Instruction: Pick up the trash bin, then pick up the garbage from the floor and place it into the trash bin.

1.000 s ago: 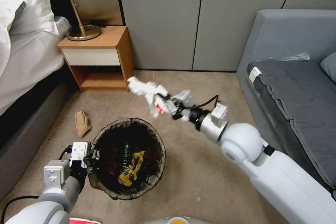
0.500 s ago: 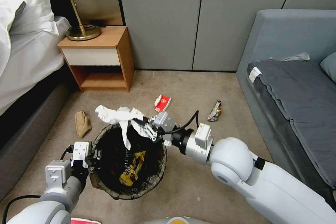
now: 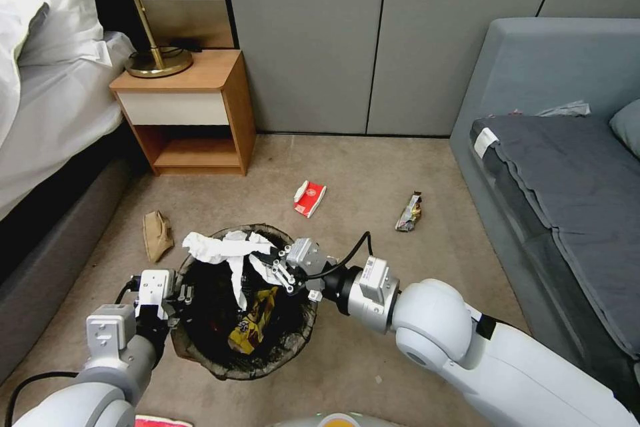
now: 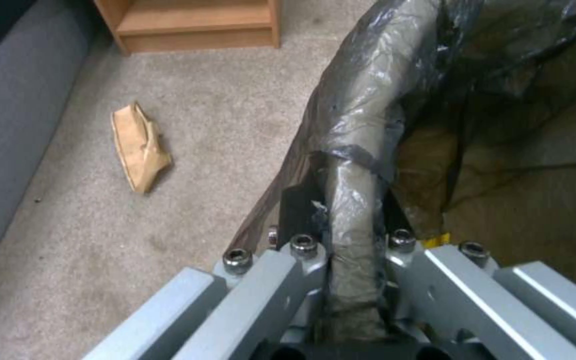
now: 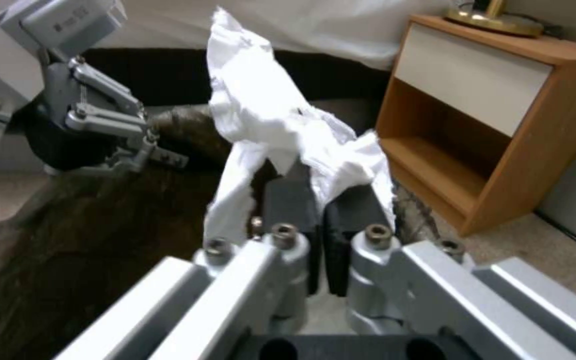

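From the head view, we see the right claw (image 3: 275,265) over the open mouth of the trash bin (image 3: 243,302), pinched tight on a crumpled white tissue (image 3: 227,248) that drapes across the far rim; half a second ago it hung higher, above that rim. The left claw (image 3: 179,296) grips the bin's near-left rim, as before. Inside the bin lies a yellow snack wrapper (image 3: 252,320) whose print we cannot read, with the rest lost in the dark bag. On the carpet (image 3: 373,167) lie a red-white carton (image 3: 309,198), a brown paper bag (image 3: 157,234) and a small dark wrapper (image 3: 409,212), none with legible writing.

From the left wrist view, we see the left claw (image 4: 351,210) clamped across the bag-covered rim of the bin (image 4: 368,107), its fingertips partly hidden by the plastic; the brown paper bag (image 4: 139,146) lies on the floor beside it.

From the right wrist view, we see the right claw (image 5: 320,205) with its pads pressed together on the tissue (image 5: 268,117), and the left claw (image 5: 158,152) across on the rim.
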Robot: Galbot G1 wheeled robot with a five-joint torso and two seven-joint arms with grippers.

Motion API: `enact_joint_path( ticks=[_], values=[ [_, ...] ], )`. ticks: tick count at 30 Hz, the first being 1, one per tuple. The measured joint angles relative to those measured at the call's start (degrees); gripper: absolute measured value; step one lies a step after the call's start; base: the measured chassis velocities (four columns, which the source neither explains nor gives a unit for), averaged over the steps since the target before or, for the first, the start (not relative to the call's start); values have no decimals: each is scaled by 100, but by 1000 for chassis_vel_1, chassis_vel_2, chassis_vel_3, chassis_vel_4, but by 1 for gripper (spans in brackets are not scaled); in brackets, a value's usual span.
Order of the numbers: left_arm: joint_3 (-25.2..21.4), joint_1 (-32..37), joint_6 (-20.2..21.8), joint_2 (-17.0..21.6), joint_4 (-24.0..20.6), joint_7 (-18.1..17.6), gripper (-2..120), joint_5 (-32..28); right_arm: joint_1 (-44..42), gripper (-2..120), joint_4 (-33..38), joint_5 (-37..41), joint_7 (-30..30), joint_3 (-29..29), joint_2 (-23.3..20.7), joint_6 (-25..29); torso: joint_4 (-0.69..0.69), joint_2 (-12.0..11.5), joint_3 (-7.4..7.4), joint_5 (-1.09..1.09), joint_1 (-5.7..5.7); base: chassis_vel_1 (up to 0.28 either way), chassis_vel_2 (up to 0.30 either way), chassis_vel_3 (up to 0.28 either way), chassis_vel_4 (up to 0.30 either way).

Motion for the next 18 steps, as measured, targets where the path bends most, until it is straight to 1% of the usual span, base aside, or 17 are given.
enact_joint_path(
  ticks=[1, 2, 3, 4, 6, 7, 10, 11, 14, 15, 18],
  values=[
    [2, -3, 0, -4, 0, 0, 1, 0, -19, 8, 0, -8, 1, -13, 5, -5, 0, 0, 0, 0, 0, 0, 0, 0, 0],
    [5, -6, 0, -6, 0, 0, 1, 0, -34, 13, 0, -14, 5, -27, 8, -7, 0, 0, 0, 0, 0, 0, 0, 0, 0],
    [5, -6, 0, -6, 0, 0, 1, 0, -34, 13, 0, -14, 5, -27, 8, -7, 0, 0, 0, 0, 0, 0, 0, 0, 0],
    [8, -8, 0, -7, 0, 0, 1, 0, -48, 17, 0, -19, 13, -46, 11, -8, 0, 0, 0, 0, 0, 0, 0, 0, 0],
    [9, -9, 0, -6, 0, 0, 1, 0, -61, 28, 8, -29, 33, -74, 17, -9, 0, 0, 0, 0, 0, 0, 0, 0, 0],
    [9, -9, 0, -6, 0, 0, 1, 0, -61, 28, 8, -29, 33, -74, 17, -9, 0, 0, 0, 0, 0, 0, 0, 0, 0],
    [-1, -4, 0, -2, 0, 0, 1, -5, -57, 42, 37, -30, 48, -80, 20, -10, 0, 0, 0, 0, 0, 0, 0, 0, 0],
    [-1, -4, 0, -2, 0, 0, 1, -5, -57, 42, 37, -30, 48, -80, 20, -10, 0, 0, 0, 0, 0, 0, 0, 0, 0],
    [-15, -3, 0, 1, 0, 0, 1, -11, -47, 58, 70, -28, 71, -79, 16, -10, 0, 0, 0, 0, 0, 0, 0, 0, 0],
    [-15, -3, 0, 1, 0, 0, 1, -11, -47, 58, 70, -28, 71, -79, 16, -10, 0, 0, 0, 0, 0, 0, 0, 0, 0],
    [-18, -5, 0, 2, 0, 1, 1, -16, -53, 70, 128, -15, 94, -66, -5, -10, 0, 0, 0, 0, 0, 0, 0, 0, 0]
  ],
)
